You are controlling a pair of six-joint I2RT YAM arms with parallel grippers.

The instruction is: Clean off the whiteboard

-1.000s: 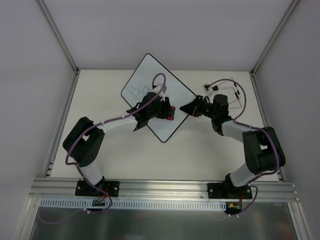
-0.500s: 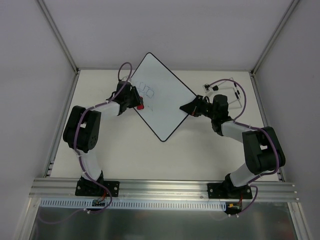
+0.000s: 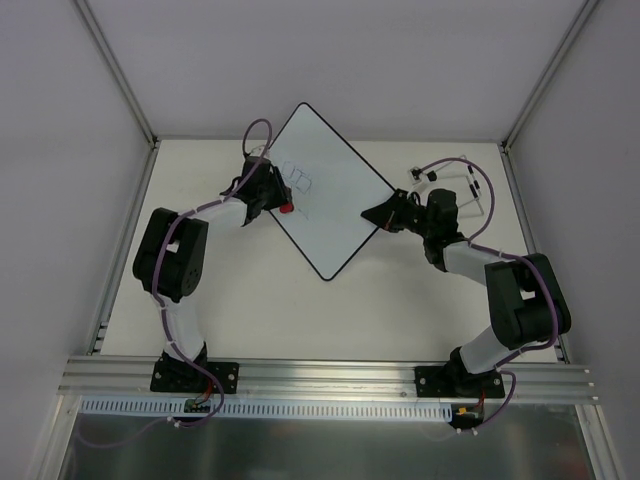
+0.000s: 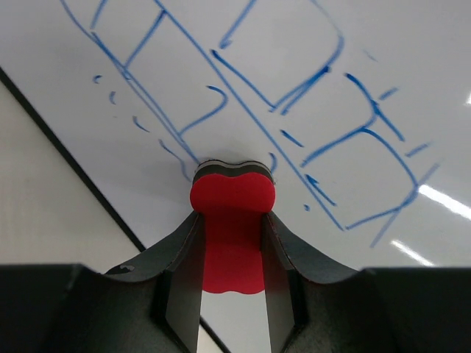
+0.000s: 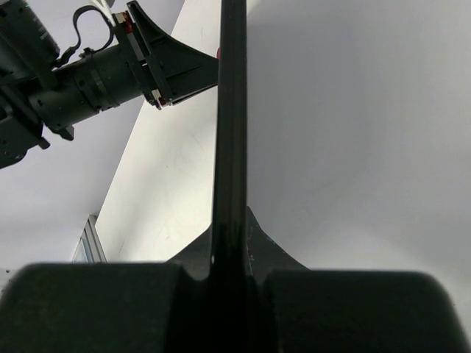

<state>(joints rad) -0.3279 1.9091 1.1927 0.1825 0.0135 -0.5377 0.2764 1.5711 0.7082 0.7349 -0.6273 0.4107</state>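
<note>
Whiteboard (image 3: 335,205): on the table (image 3: 400,300), turned like a diamond, in the upper middle of the top view.
Marks (image 4: 324,95): blue pen lines, boxy shapes, on the upper left part of the board (a few strokes look broken and faint).
Left gripper (image 3: 280,203): mine, closed on the eraser (image 4: 232,220), over the board's left side and just below the marks in the top view.
Eraser: red and bone-shaped, pinched at its waist between my two fingers (image 4: 180,279). Its dark end meets the board among the blue lines, in the middle of the left wrist view.
Right gripper (image 3: 375,214): clamped on the board's right corner. The black rim (image 5: 229,110) runs straight up the middle of the right wrist view, between my fingers.
Arms: well apart, one at each side of the board.
</note>
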